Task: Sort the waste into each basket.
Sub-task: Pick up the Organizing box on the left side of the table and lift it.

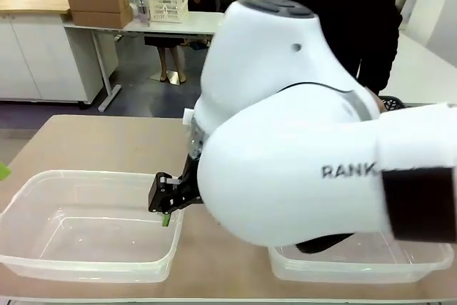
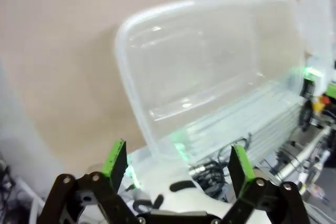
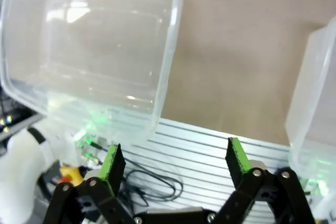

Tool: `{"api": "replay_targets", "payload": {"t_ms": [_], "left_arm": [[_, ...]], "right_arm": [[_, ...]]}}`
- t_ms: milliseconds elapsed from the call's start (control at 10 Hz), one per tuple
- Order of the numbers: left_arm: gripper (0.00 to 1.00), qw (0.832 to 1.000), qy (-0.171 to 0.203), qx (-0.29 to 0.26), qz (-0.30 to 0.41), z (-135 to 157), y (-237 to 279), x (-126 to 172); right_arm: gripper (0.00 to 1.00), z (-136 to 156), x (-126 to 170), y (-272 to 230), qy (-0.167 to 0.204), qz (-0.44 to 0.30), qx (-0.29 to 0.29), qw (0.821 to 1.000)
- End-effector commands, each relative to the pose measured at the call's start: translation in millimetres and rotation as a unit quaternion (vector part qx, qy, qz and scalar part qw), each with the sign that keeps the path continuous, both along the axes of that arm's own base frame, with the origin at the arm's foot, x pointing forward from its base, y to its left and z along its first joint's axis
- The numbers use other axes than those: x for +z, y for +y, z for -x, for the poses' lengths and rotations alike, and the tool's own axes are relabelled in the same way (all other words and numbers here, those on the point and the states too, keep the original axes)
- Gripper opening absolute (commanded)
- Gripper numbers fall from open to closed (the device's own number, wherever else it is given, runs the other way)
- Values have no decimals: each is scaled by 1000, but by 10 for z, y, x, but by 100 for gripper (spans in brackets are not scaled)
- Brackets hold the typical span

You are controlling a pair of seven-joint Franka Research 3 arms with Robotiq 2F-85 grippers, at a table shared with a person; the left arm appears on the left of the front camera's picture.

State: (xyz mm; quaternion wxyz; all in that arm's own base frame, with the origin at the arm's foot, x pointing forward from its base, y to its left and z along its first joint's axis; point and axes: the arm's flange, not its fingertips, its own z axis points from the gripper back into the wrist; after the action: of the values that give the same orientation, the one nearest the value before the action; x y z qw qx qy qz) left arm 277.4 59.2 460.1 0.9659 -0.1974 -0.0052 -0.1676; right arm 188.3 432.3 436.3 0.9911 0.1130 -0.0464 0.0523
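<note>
— What's on the left?

— My left gripper [image 2: 178,153] has its fingers spread wide with nothing between them. Past them lies a clear tub [image 2: 210,66] on the desk [image 1: 93,141]; I cannot tell which of the two it is. From the front, the left tub [image 1: 86,173], big and shallow, sits at the near left of the desk.

— And the middle?

— My right gripper [image 3: 174,150] hangs at that tub's right rim, its fingers parted too and holding nothing. One green-padded finger [image 1: 166,220] shows just over the rim. The right arm [image 1: 300,162] reaches in from the right and hides most of the desk behind it.

— Right side?

— The right tub [image 1: 343,271], also clear, sits at the near right, half under the arm. My right wrist camera shows a tub on either side and bare desk between them.

— The waste? The baskets?

— I cannot tell where they are. A dark meshed edge [image 1: 390,103] peeks over the arm at the far right, but it is too little to name.
</note>
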Motion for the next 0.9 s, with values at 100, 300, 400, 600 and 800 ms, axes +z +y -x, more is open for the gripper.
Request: {"api": "replay_targets", "payload": {"t_ms": [100,300,400,600,800], "left_arm": [[100,997,29,39,-59,163,-203,-659],[100,996,57,15,-62,250,-385,-964],[100,994,81,-11,-68,321,-439,-1066],[100,987,108,-30,-111,455,-474,-1197],[100,985,124,-34,-115,509,-471,-1337]], "right_arm": [[100,-171,-231,475,-23,36,-84,996],[100,-323,-452,724,-14,59,-95,994],[100,-393,-531,818,0,56,-100,993],[100,-478,-658,928,12,67,-120,990],[100,-516,-727,925,22,78,-125,989]]}}
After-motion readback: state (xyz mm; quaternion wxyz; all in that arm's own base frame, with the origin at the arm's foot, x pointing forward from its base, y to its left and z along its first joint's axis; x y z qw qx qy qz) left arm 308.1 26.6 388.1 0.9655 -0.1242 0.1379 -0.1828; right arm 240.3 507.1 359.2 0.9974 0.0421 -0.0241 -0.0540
